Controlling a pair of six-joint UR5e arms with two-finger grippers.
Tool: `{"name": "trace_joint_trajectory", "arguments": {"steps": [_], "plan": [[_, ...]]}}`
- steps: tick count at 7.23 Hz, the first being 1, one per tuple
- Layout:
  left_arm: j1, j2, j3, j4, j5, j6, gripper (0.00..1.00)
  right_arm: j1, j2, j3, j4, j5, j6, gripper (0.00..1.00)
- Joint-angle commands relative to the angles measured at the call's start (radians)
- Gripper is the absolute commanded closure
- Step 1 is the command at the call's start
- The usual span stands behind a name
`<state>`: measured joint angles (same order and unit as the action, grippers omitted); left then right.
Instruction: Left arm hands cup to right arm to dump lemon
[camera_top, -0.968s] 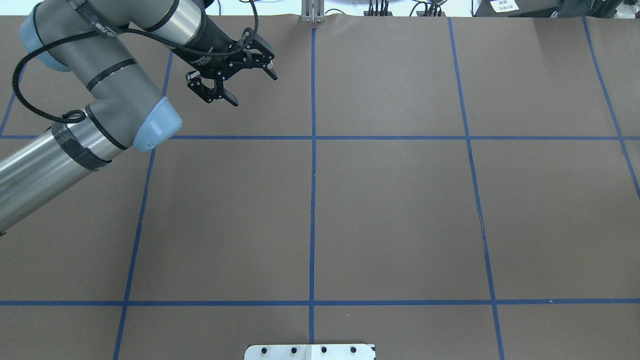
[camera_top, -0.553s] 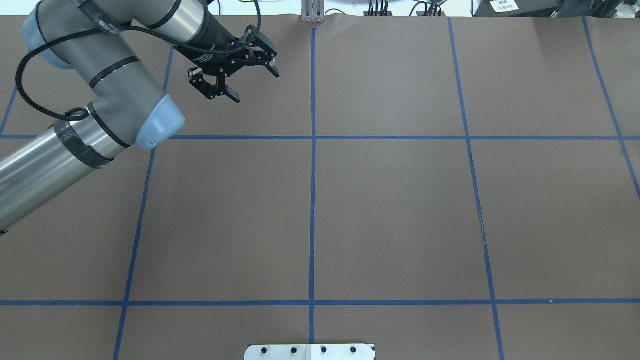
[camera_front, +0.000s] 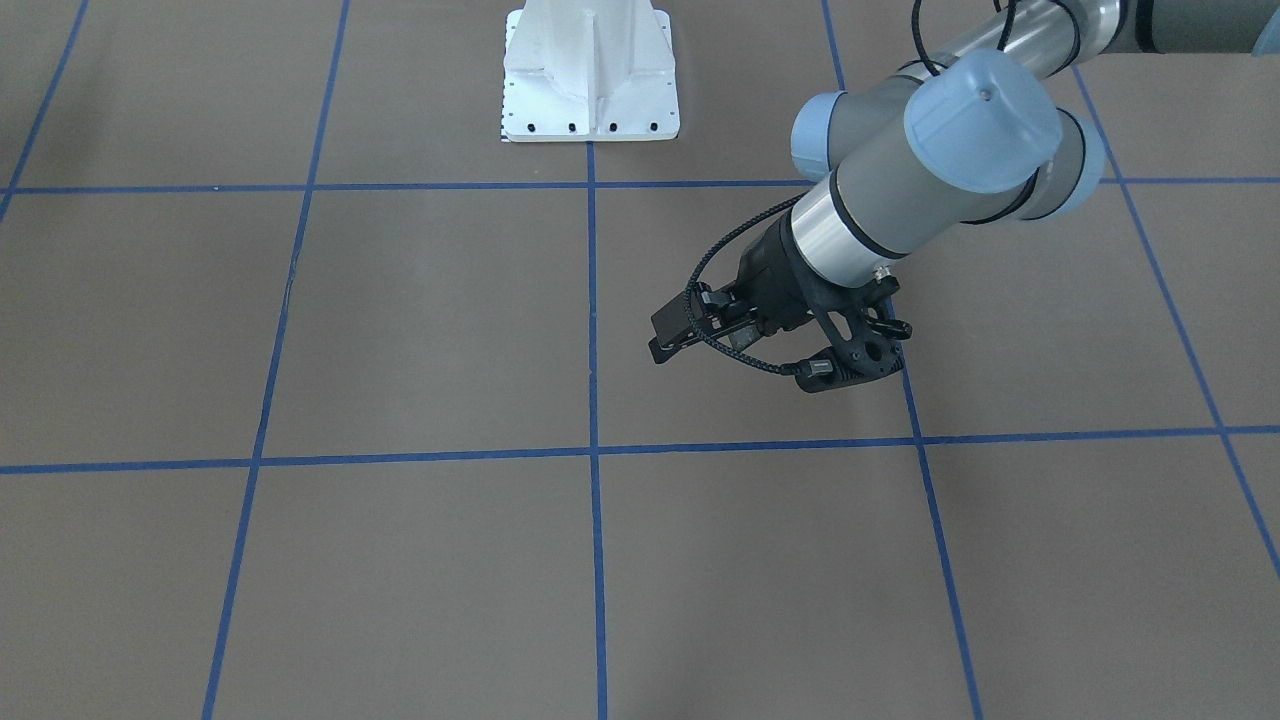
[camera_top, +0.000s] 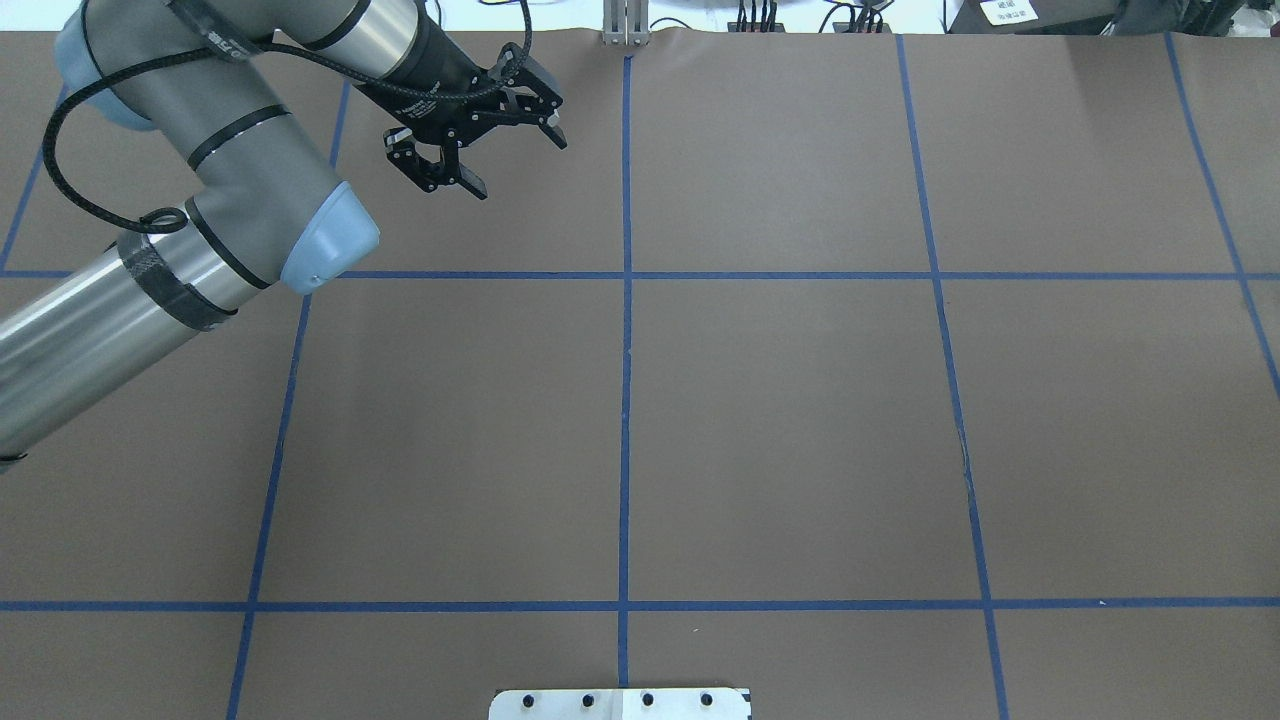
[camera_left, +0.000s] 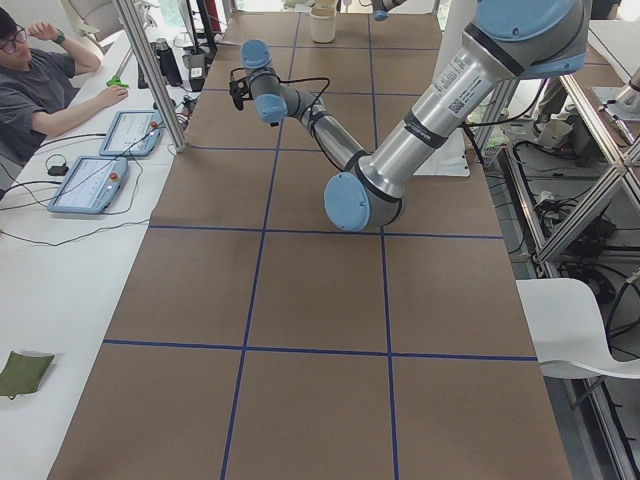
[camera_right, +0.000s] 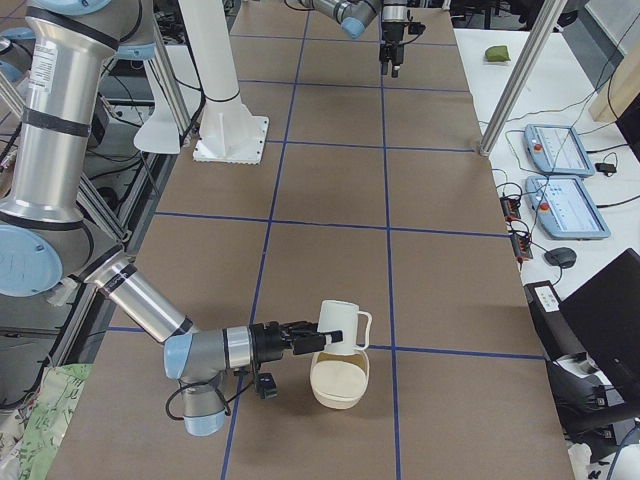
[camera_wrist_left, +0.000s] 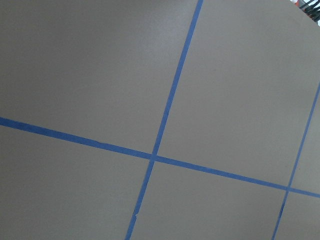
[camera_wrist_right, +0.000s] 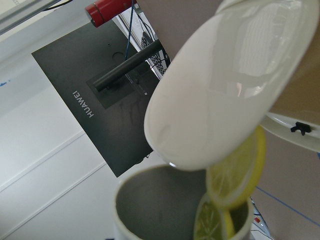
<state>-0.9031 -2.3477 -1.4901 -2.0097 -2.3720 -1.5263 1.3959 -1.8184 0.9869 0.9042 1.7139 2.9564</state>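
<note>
Near the edge at the robot's right end of the table (camera_right: 450, 260), about midway between its 2 long edges, the cup (camera_right: 338, 322) hangs just above a cream bowl (camera_right: 338, 398), at the tip of the right gripper (camera_right: 306, 334). The right arm (camera_right: 140, 296) reaches it low and nearly level from the robot's side. Only the side camera shows that pincer, its fingers clenched on the cup, and the cup is tilted over the bowl. From the right wrist camera, the cup's grey inside (camera_wrist_right: 150, 205) opens toward the bowl's glossy white wall (camera_wrist_right: 215, 100). The lemon (camera_wrist_right: 235, 172) shows as 2 yellow slices at the cup's rim, the larger one past the rim and overlapping the bowl. A dark HUAWEI monitor (camera_wrist_right: 95, 100) stands behind them.

Toward the far-left corner of the table in the overhead view, close to the far edge, the left gripper (camera_top: 519, 164) hovers released, its 2 fingers spread wide with nothing between them. The left arm (camera_top: 240, 130) comes in from the left edge. The left wrist camera sees only brown table crossed by blue tape lines (camera_wrist_left: 165, 115). A white base plate (camera_top: 620, 703) sits at the middle of the near edge.
</note>
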Motion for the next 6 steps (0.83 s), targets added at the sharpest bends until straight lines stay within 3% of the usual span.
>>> {"name": "trace_joint_trajectory", "arguments": {"steps": [1,6], "plan": [[0.000,-0.002,0.002,0.000,0.005,0.000,0.00,0.000,0.010,0.004,0.010,0.001,0.090,1.00],[0.001,-0.001,0.004,0.000,0.011,0.000,0.00,0.000,0.034,0.019,0.009,0.012,0.075,1.00]]}}
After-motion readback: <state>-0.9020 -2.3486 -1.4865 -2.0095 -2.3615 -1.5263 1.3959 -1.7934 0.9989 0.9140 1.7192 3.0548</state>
